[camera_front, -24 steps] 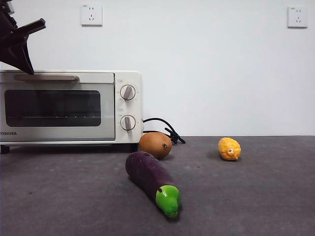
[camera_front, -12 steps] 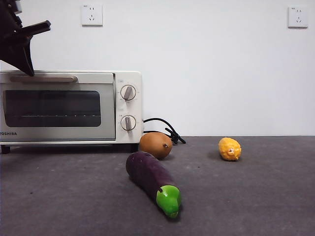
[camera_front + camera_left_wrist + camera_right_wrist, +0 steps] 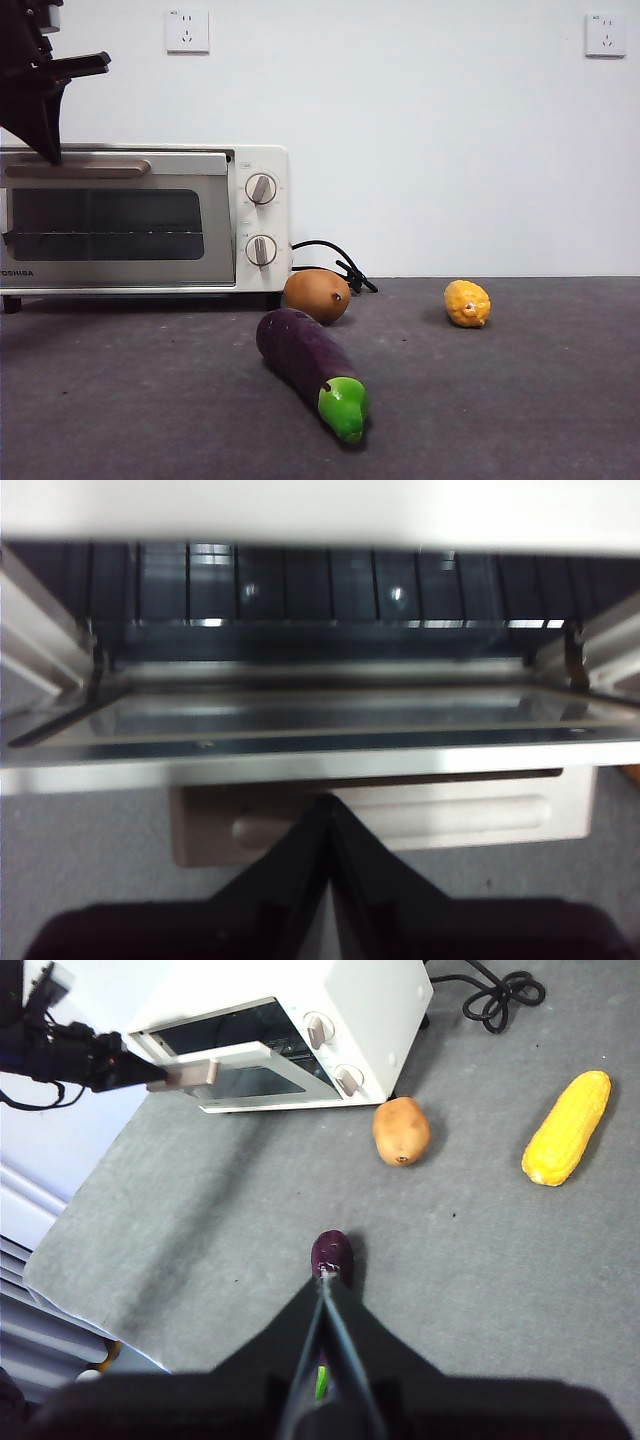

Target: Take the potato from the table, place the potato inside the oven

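**On the table beside the oven: potato untouched, door partly down**

Your potato [image 3: 316, 295] lies on the table [image 3: 520, 400] just off the oven's [image 3: 145, 220] knob-side corner, apart from the eggplant [image 3: 308, 365] in front of it. The right wrist view shows the yellow piece [image 3: 566, 1127] is a long corn cob; the front view shows only its end. The left wrist view looks into the dark cavity over the tilted glass door. Your left gripper [image 3: 328, 810] has its jaws pressed together at the door handle [image 3: 400, 815]. Your right gripper [image 3: 325, 1290], jaws together and holding nothing, hangs above the eggplant. The oven's black cord lies on the potato's far side.
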